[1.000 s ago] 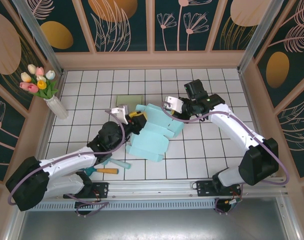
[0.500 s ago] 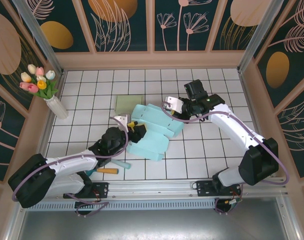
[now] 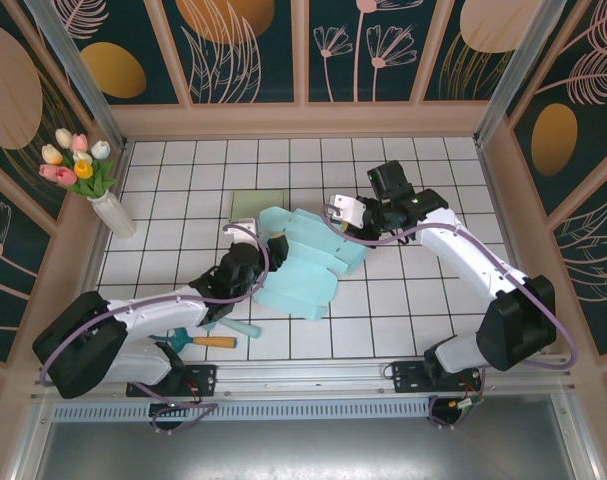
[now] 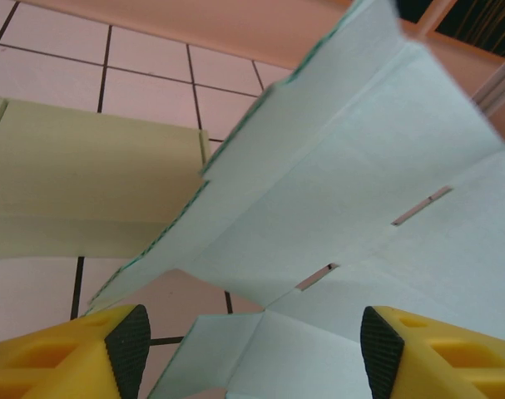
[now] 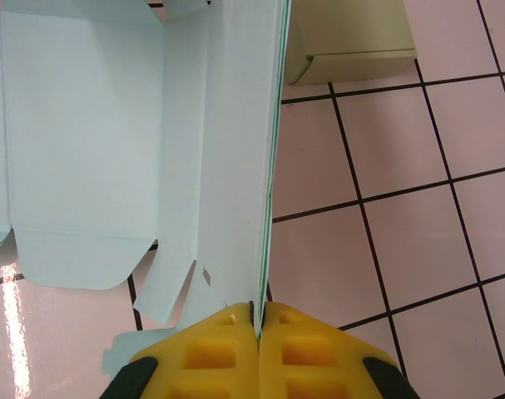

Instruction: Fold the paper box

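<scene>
The paper box [image 3: 308, 268] is a pale mint sheet, partly folded, in the middle of the tiled table. My left gripper [image 3: 273, 250] sits low at its left edge. In the left wrist view this gripper [image 4: 252, 353] is open, its black pads [image 4: 129, 349] wide apart. A creased panel of the box [image 4: 344, 191] lies between and beyond them, untouched. My right gripper [image 3: 355, 215] is at the box's far right corner. Seen from the right wrist, it [image 5: 258, 320] is shut on the thin upright edge of a box [image 5: 86, 141] wall.
A flat olive-green box [image 3: 258, 205] [image 4: 86, 183] [image 5: 352, 33] lies just behind the paper box. A white vase of tulips [image 3: 113, 213] stands at the left wall. An orange-handled tool [image 3: 208, 341] and a teal one [image 3: 238, 327] lie near the front left.
My left gripper's jaws have opened wider, and it has swung down and slightly to the left at the box's left side. The right gripper has kept its grip in place.
</scene>
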Available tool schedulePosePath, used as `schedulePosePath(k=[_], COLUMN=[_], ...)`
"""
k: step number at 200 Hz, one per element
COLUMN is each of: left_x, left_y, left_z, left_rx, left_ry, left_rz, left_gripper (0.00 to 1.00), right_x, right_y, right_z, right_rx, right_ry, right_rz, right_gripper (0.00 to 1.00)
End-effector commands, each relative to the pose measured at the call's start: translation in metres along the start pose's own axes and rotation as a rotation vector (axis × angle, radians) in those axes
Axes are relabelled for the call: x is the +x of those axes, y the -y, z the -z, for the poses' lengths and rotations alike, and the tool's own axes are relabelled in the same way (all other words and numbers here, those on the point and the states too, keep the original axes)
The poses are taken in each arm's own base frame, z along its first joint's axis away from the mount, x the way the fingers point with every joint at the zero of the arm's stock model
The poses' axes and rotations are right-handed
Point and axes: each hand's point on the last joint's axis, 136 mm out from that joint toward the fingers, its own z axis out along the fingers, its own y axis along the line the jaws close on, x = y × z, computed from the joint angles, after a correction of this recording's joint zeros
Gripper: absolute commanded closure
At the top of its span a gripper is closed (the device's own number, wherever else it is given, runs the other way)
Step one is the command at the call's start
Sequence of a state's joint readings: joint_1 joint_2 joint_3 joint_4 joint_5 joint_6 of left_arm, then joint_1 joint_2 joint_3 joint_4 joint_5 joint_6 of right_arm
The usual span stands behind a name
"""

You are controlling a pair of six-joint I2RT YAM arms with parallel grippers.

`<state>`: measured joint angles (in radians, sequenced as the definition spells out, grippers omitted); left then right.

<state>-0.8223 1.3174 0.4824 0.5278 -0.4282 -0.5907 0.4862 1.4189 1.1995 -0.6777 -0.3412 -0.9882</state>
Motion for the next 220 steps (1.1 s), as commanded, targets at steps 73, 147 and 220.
schedulePosePath(k=[73, 147, 220], left_x=[-0.005, 0.008, -0.008], left_y=[0.046, 0.078, 0.051], left_z=[-0.014, -0.025, 0.007], left_rx=[0.179, 0.321, 0.261], left_ry=[-0.068, -0.143, -0.061], left_rz=[0.059, 0.101, 0.050], left_gripper=[0.32, 0.34, 0.33], right_x=[-0.009, -0.008, 0.007], right_y=[-0.006, -0.006, 0.015], right_z=[0.001, -0.003, -0.007], right_rx=[-0.020, -0.021, 0.080], right_ry=[0.046, 0.049, -0.008], right_rz=[0.024, 0.023, 0.016], right_gripper=[1.00, 1.00, 1.00])
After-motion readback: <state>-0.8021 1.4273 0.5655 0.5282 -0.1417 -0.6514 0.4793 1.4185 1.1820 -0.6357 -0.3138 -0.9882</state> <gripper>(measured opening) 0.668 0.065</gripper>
